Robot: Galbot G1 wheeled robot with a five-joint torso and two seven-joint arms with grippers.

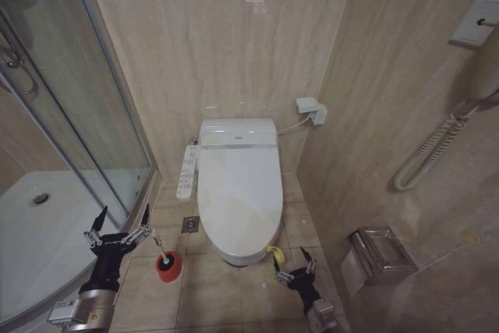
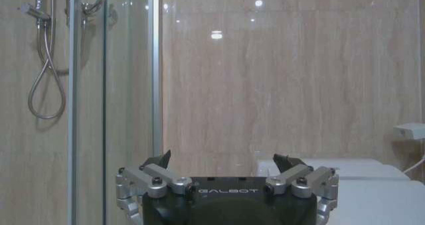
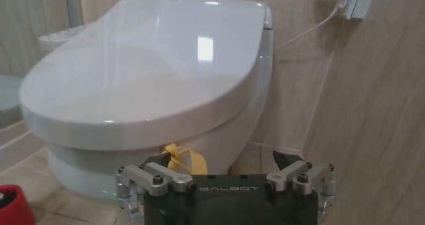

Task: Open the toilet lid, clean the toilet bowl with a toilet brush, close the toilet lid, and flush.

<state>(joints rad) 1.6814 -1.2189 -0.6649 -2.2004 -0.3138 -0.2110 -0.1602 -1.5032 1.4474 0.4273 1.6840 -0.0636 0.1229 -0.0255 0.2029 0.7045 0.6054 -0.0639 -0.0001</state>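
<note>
a two-armed robot faces a closed toilet in a tiled bathroom, with the opening step in hand and not yet done: the toilet lid (image 1: 239, 193) lies flat and shut over the toilet bowl (image 3: 133, 170), its yellow cord loop (image 1: 275, 254) hanging at the front edge. the right gripper (image 1: 295, 269) hovers low at the front of the toilet, just beside that loop, fingers spread apart and holding nothing; in the right wrist view the loop (image 3: 178, 158) dangles just ahead of the open jaws. the left gripper (image 1: 118, 228) waits near the shower glass (image 1: 70, 115), fingers also wide apart and empty, with the toilet brush (image 1: 167, 263) standing in its red holder on the floor tiles (image 1: 210, 294) just beside it, between the gripper and the bowl. the next move, by the look of it, calls for the right fingers to hook or pinch the cord and draw the lid upward toward the wall, a small, slack target that could slip free. the word "galbot" is printed on both gripper bodies in the wrist views; the control panel (image 1: 187, 171) at the toilet's side carries buttons too small to read.
</note>
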